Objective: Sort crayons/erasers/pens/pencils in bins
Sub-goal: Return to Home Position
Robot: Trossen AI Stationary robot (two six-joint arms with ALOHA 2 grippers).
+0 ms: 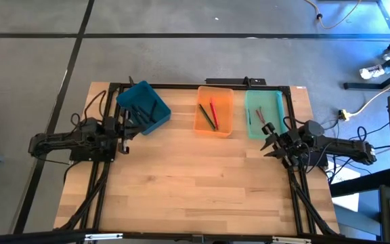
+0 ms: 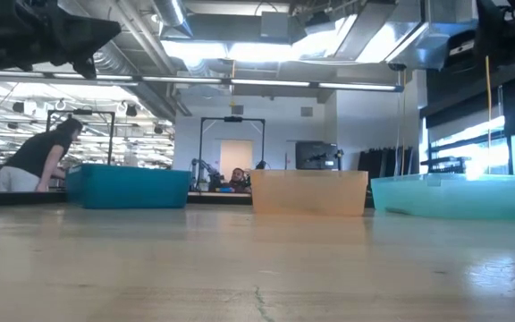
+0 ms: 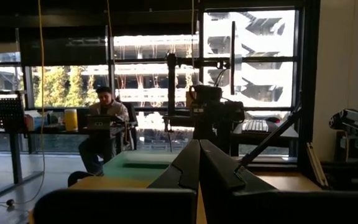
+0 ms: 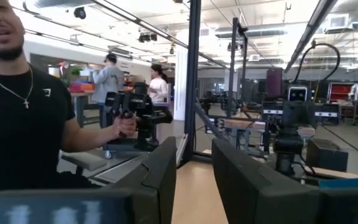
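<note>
Along the far edge of the surface stand the three bins: the blue bin, turned askew to the edge, the orange bin in the middle, and the mint bin.

Contents: thin sticks lie inside all three. In the orange bin a red one and a dark one lie roughly along the bin's long side, running near to far. The high view shows no stick loose on the bare wood.

Left hand: just beside the blue bin's near left corner, empty. In the left wrist view its fingers are pressed together, so it is closed on nothing.

Right hand: just beside the mint bin's near corner, empty. In the right wrist view its fingers stand apart with a clear gap, so it is open.

Judgement: sorting appears complete, and what is left is for the arms to withdraw. Each bin lies ahead of its nearest hand, toward the far edge and the centre of the surface. The orange bin sits between the two hands, nearer the right. A retreat toward each arm's own side therefore leads away from the bins. The one tight spot is the left hand, close to the skewed blue bin's corner.
</note>
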